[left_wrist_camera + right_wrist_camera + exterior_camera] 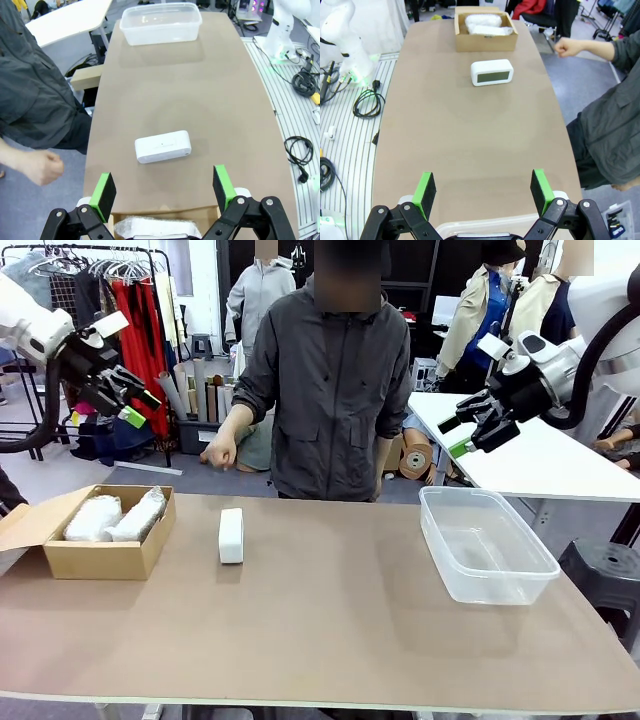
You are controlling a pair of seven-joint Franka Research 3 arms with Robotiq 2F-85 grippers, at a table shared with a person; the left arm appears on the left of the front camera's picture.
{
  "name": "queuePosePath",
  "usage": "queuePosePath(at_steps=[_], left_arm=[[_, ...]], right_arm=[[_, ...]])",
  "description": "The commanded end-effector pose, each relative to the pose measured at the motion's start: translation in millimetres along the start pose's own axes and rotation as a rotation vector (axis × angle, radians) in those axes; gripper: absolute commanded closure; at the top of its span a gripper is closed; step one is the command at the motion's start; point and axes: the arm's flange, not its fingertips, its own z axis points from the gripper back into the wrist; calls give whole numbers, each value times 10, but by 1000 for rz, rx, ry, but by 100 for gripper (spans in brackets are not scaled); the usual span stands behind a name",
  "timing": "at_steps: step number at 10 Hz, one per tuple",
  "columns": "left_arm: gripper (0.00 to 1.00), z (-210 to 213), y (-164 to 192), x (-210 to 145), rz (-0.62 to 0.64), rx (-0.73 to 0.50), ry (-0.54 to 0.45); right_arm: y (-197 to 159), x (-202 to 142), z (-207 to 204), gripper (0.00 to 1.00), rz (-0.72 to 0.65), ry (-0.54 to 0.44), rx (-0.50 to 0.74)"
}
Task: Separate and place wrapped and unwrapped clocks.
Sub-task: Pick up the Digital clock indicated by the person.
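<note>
**Front view:** L jaws hang high at pic left, above and behind the cardboard box (95, 560), spread wide w/ nothing btwn them. R jaws are up at pic right, beyond the clear bin (440, 540), likewise released and holding nothing. The two wrapped clocks (93, 517) (139, 514) lie side by side in the box, touching. The bare clock (231, 535) sits on the tabletop (330, 640), near the box's right side but apart from it and well apart from the bin. The person (335, 390) stands at the far edge, one hand (220, 452) in a fist.

**L wrist view:** The green pads (105, 192) are parted wide, nothing gripped. The bare clock (163, 146) is beyond them on the tabletop, lying crosswise, not touched. A bit of a wrapped clock (150, 227) and the box rim (165, 215) show at the bottom, btwn the fingers. The bin (161, 22) is at the far end, and the person's fist (42, 167) is off the tabletop's edge.

**R wrist view:** The pads (425, 192) are also wide apart, w/ the bin rim (490, 222) just below them. The bare clock (492, 72) is far up the tabletop, display side toward this cam. The box (485, 42) is right behind it, w/ both wrapped clocks (483, 20) inside.
</note>
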Motion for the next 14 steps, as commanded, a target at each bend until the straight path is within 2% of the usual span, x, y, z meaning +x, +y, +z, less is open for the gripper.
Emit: queuePosePath(at_steps=[1,14], left_arm=[[0,21,-9,7,-8,-6,5],[0,21,-9,7,-8,-6,5]], right_arm=[[3,22,12,0,4,0,1],[3,22,12,0,4,0,1]])
